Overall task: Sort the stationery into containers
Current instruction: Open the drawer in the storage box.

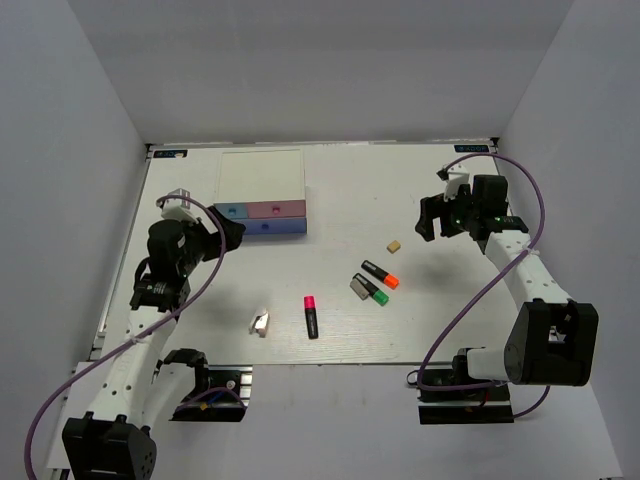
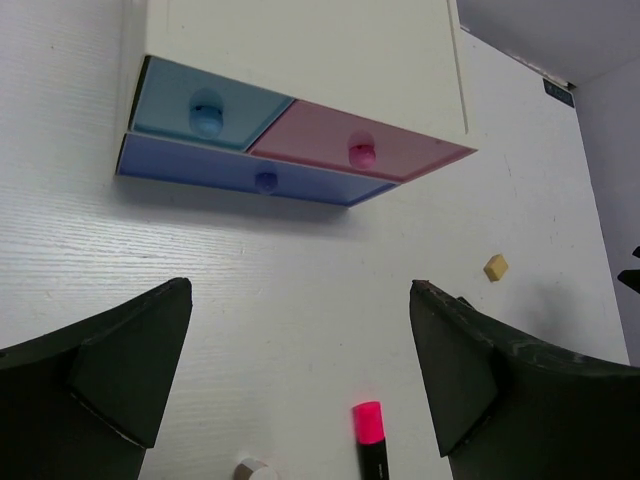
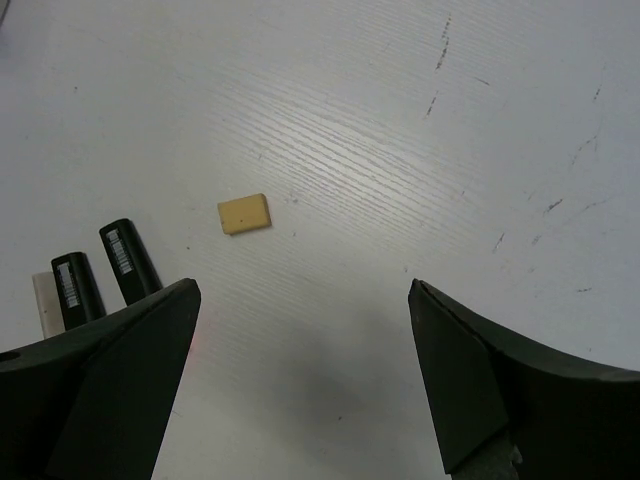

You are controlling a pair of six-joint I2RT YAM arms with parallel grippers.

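The left gripper [image 2: 300,385], fingers spread and empty, hovers just in front of the drawer box [image 1: 262,180]. The right gripper [image 3: 300,385], likewise spread and empty, hangs well to the box's right, near the tan block [image 3: 244,213]. The box's three drawers [image 2: 265,181] look closed, and the orange-capped highlighter [image 1: 380,273], green-capped highlighter [image 1: 370,290], pink-capped highlighter [image 1: 311,315] and white clip [image 1: 260,324] lie loose in front of the box, so seemingly nothing is sorted yet.

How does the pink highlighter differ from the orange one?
The pink highlighter lies apart from the others; the orange highlighter lies right beside the green highlighter. In the top view the pink one runs near to far, cap at the far end; the orange one lies slantwise, cap at the near right. Both have black bodies and lie flat.
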